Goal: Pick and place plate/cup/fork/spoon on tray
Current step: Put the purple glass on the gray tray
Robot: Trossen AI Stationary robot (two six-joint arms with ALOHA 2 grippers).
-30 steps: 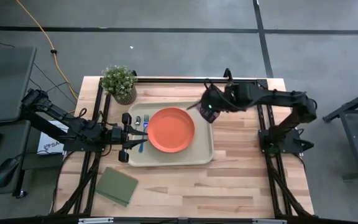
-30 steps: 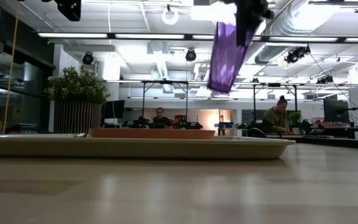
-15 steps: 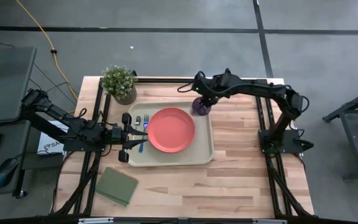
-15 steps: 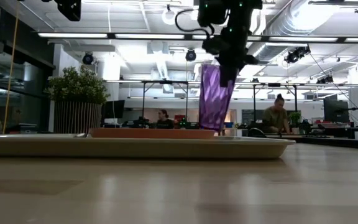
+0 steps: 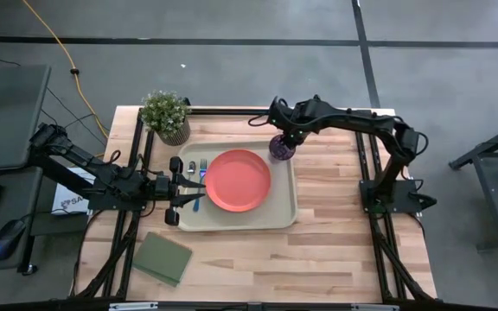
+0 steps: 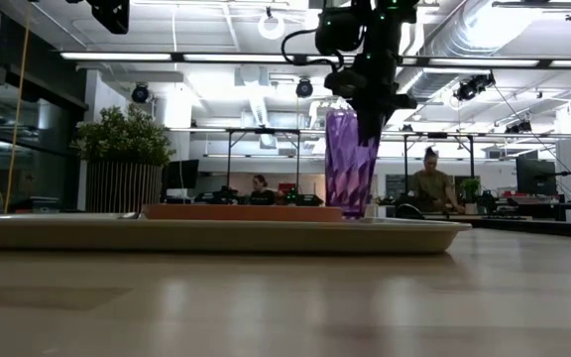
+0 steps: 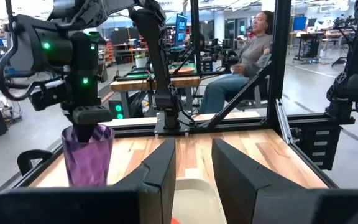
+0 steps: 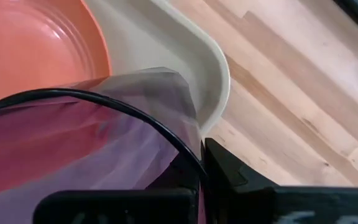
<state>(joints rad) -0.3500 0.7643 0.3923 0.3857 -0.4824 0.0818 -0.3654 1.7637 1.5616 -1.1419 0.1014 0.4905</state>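
The purple cup hangs upright over the tray's far right corner, with my right gripper shut on it from above. In the low view the cup reaches down to the tray's rim; whether its base touches, I cannot tell. The orange plate lies in the middle of the cream tray. The fork and spoon lie at the tray's left end. My left gripper stands level over them, open, with nothing between its fingers. My right gripper holds the cup by its rim on the side toward the table's right. One finger reaches down inside the cup and the other stays outside. The fingers point down from above. The cup hangs upright below them.
A potted plant stands at the far left corner. A dark green pad lies near the front left. Bare wood lies right of the tray. People sit in the room beyond the table.
My right gripper has swung toward the table's left and come down over the tray's far right corner. The cup, high and tilted a second ago, has sunk to the tray's rim and turned upright. My left gripper has kept still.
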